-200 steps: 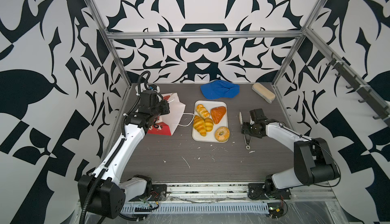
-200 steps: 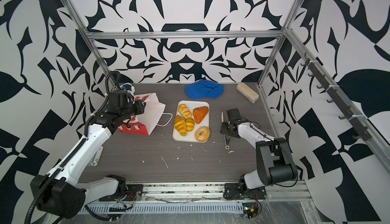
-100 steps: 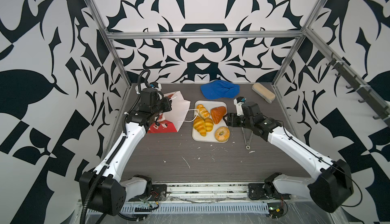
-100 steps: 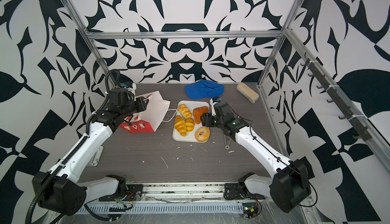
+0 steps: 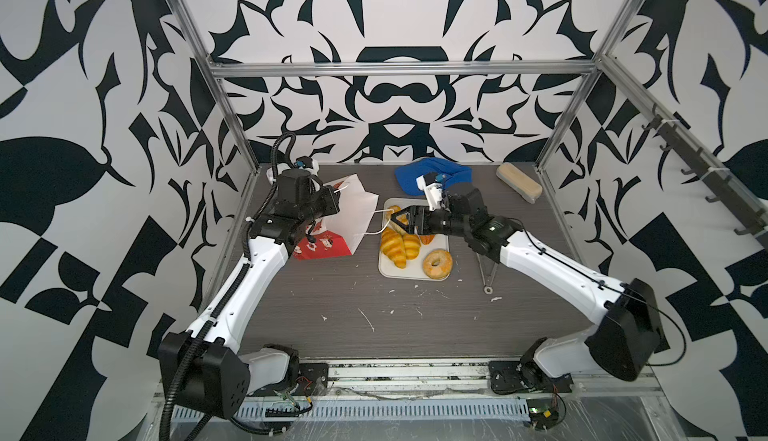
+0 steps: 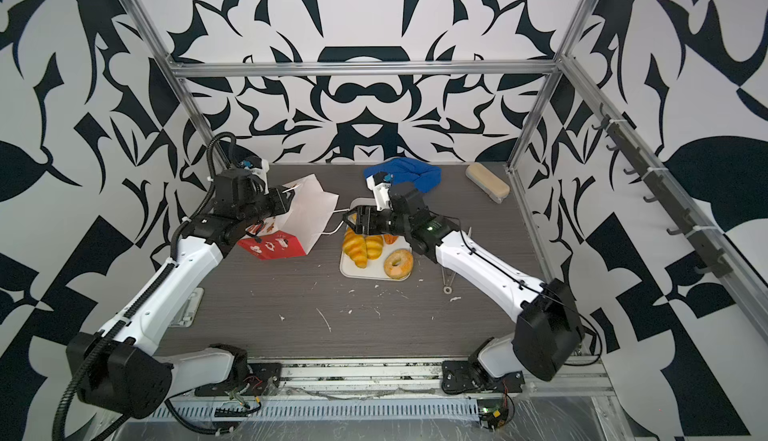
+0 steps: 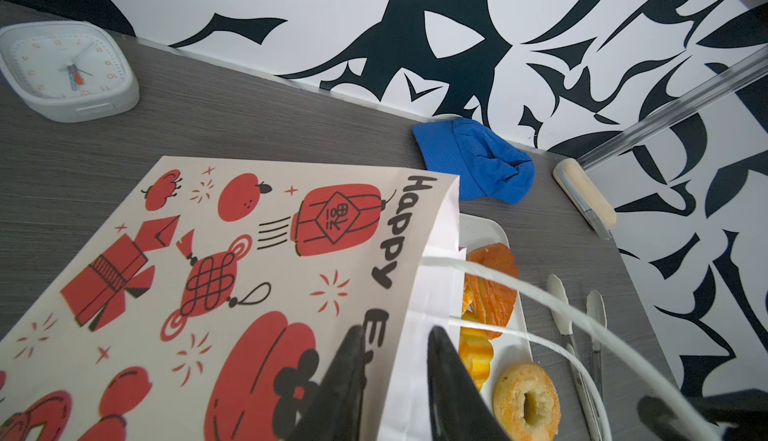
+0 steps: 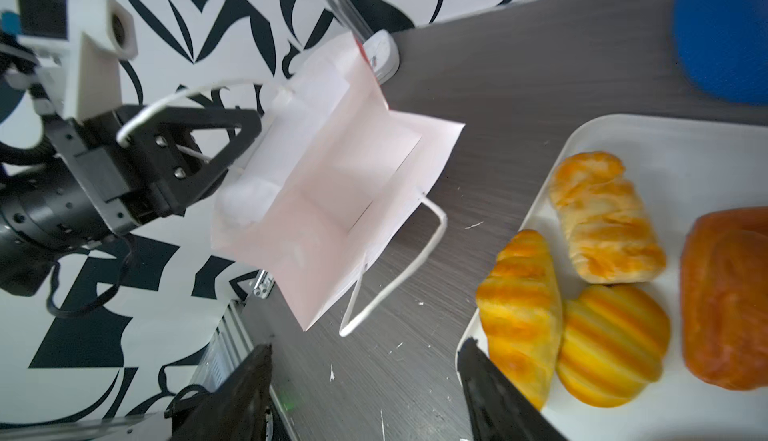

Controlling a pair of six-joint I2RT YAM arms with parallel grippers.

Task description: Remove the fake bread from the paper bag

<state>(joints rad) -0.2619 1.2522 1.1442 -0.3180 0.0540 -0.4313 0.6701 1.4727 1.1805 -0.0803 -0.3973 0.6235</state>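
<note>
The paper bag (image 5: 351,210) (image 6: 309,214) lies tipped on its side at the left, its mouth facing the tray. Its white lining (image 8: 332,193) shows nothing inside. My left gripper (image 7: 395,335) (image 5: 330,204) is shut on the bag's upper wall, one finger on the printed side (image 7: 249,272), one on the lining. The fake bread lies on the white tray (image 8: 685,148) (image 5: 415,275): a braided loaf (image 8: 602,218), two croissants (image 8: 519,314) (image 8: 615,343), a brown pastry (image 8: 731,301) and a doughnut (image 5: 436,263) (image 7: 525,401). My right gripper (image 5: 392,220) (image 8: 365,345) hangs open over the tray's left edge, near the bag's cord handle (image 8: 399,276).
A blue cap (image 5: 432,173) and a beige block (image 5: 519,187) lie at the back. Metal tongs (image 5: 486,272) lie right of the tray. A white clock (image 7: 66,69) sits in the back left corner. White scraps dot the dark tabletop.
My right arm has swung from beside the tongs to above the tray's left edge, jaws staying open. My left gripper still holds the bag's wall, and the mouth stands about as wide as before.
</note>
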